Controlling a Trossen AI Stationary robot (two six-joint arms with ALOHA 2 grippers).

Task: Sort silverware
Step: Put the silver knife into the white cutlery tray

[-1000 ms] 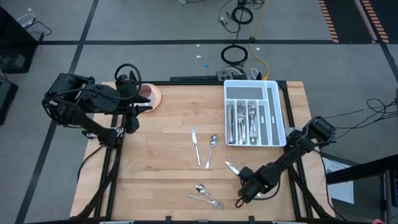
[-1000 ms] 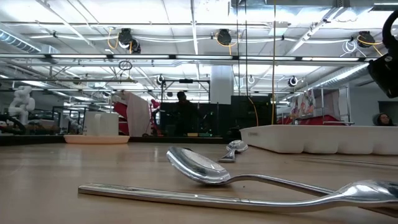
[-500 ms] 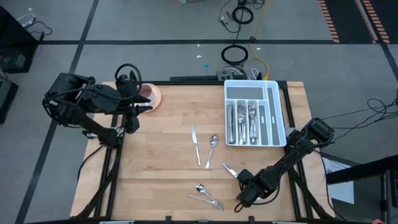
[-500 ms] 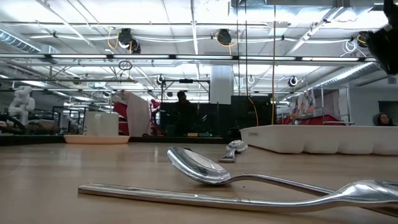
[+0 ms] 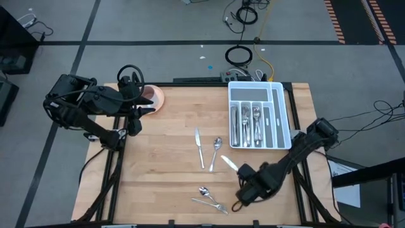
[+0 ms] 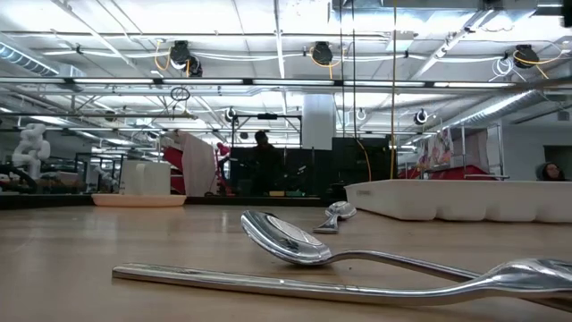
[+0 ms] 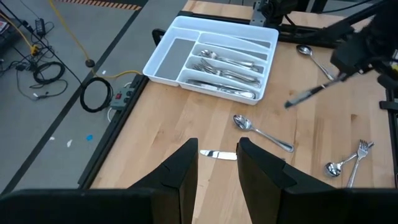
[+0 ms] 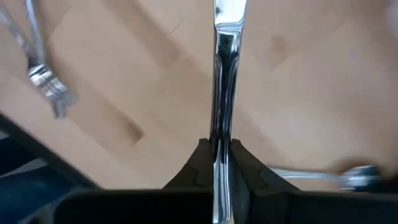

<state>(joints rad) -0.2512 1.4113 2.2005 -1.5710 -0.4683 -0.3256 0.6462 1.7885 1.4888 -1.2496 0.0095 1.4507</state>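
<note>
Lifted leftward, right hand point(image 5: 239, 170) stays clamped on a knife point(image 5: 229, 163); left hand point(image 7: 216, 163) apart.

Bright, even overhead light; ceiling strips glare in the low view, right wrist view blurred.

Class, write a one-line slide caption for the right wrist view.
Right gripper clamps a table knife above the wooden table.

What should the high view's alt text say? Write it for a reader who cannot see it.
The right gripper holds a shiny silver table knife above a light wooden table, near the white divided plastic tray of cutlery. The left gripper waits by the table's far-left edge.
</note>
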